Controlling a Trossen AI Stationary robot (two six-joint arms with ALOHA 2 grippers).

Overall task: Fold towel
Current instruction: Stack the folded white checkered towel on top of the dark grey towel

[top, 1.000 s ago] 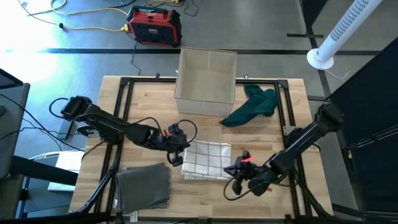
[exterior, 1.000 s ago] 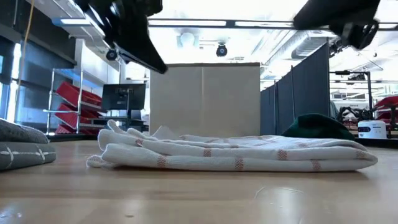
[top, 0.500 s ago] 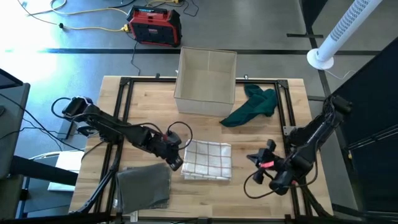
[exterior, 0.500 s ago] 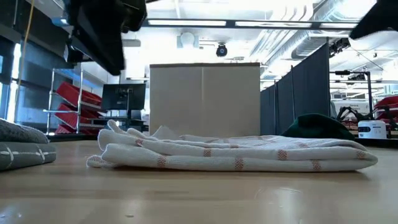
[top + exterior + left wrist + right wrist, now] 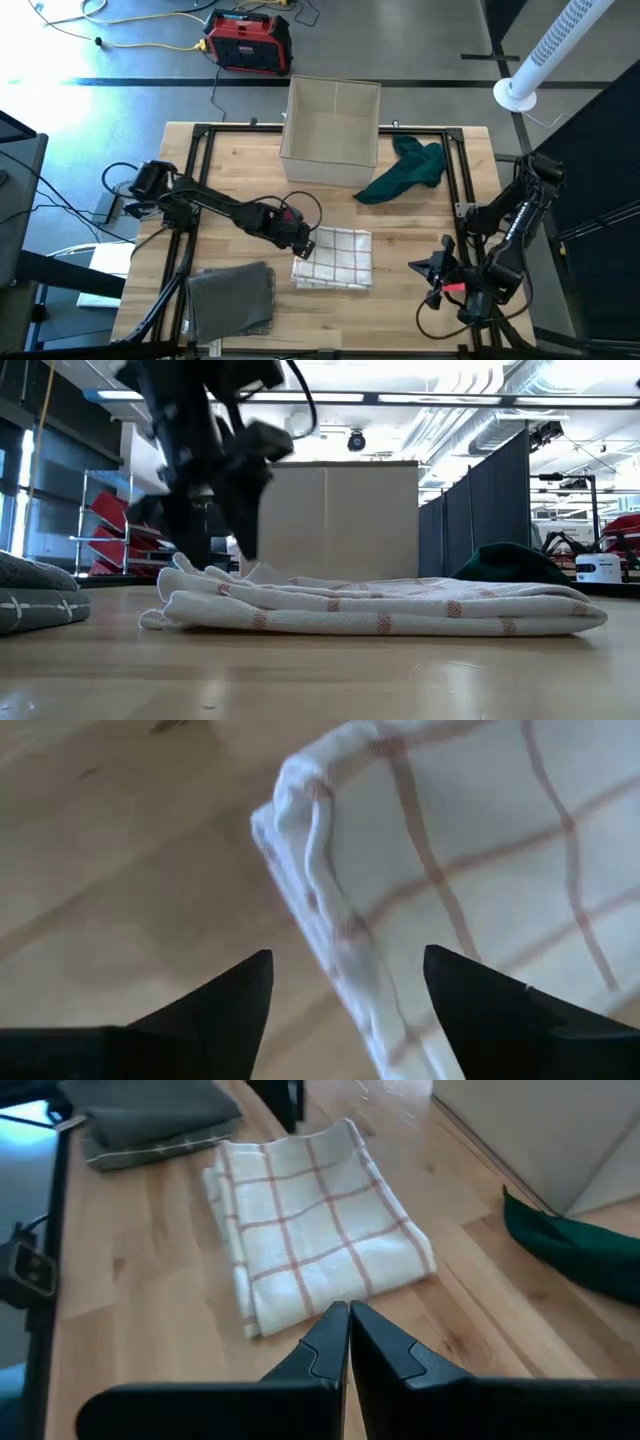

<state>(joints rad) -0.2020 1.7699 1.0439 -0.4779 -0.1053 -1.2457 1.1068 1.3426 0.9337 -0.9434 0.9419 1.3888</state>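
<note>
A white towel with red checks [image 5: 335,258] lies folded flat on the wooden table; it also shows in the low view [image 5: 380,610] and the right wrist view [image 5: 310,1230]. My left gripper [image 5: 303,242] is open and low over the towel's left edge [image 5: 330,920], one finger on either side of it, tips pointing down [image 5: 245,550]. I see no touch. My right gripper [image 5: 428,270] is shut and empty, right of the towel and clear of it [image 5: 348,1330].
A folded grey towel [image 5: 230,298] lies at the near left. An open beige box [image 5: 333,118] stands at the far middle, with a crumpled dark green cloth [image 5: 405,168] to its right. Bare wood lies between the towel and my right gripper.
My right gripper has drawn back from the towel's near right corner toward the table's right edge. My left gripper has gone down over the towel's left edge. The towel has stayed still.
</note>
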